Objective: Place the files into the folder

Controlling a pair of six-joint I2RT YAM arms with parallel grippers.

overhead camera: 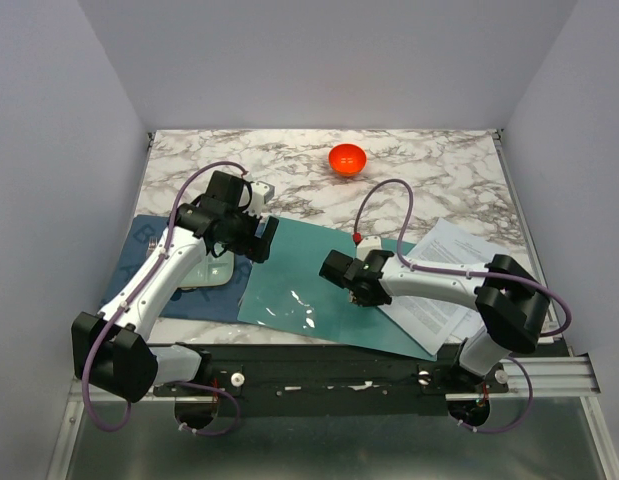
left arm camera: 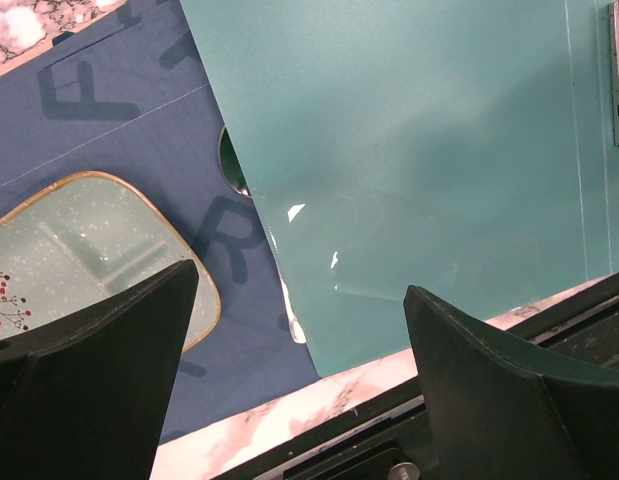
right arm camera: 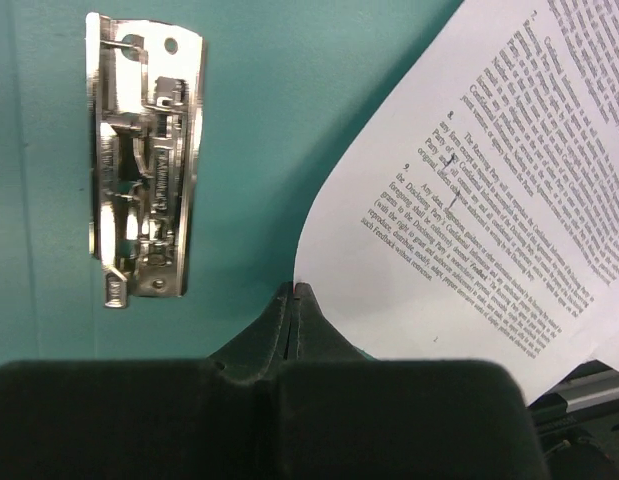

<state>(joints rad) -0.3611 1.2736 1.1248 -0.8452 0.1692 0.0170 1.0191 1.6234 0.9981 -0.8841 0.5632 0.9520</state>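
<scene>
The teal folder (overhead camera: 289, 280) lies open and flat on the marble table, its metal clip (right arm camera: 144, 160) showing in the right wrist view on the teal surface (right arm camera: 249, 100). The files (overhead camera: 459, 270), white printed sheets, lie over the folder's right part and the table. My right gripper (overhead camera: 337, 270) is shut, its tips (right arm camera: 294, 292) pinching the curled edge of a sheet (right arm camera: 469, 180) beside the clip. My left gripper (overhead camera: 251, 240) is open and empty (left arm camera: 299, 330), hovering above the folder's left near corner (left arm camera: 409, 150).
A dark blue cloth mat (overhead camera: 139, 250) lies under the folder's left edge (left arm camera: 119, 120) and bears a pale mint plate (overhead camera: 209, 270) (left arm camera: 79, 240). A red bowl (overhead camera: 347, 158) stands at the back. The black mounting rail (left arm camera: 489, 330) runs along the table's near edge.
</scene>
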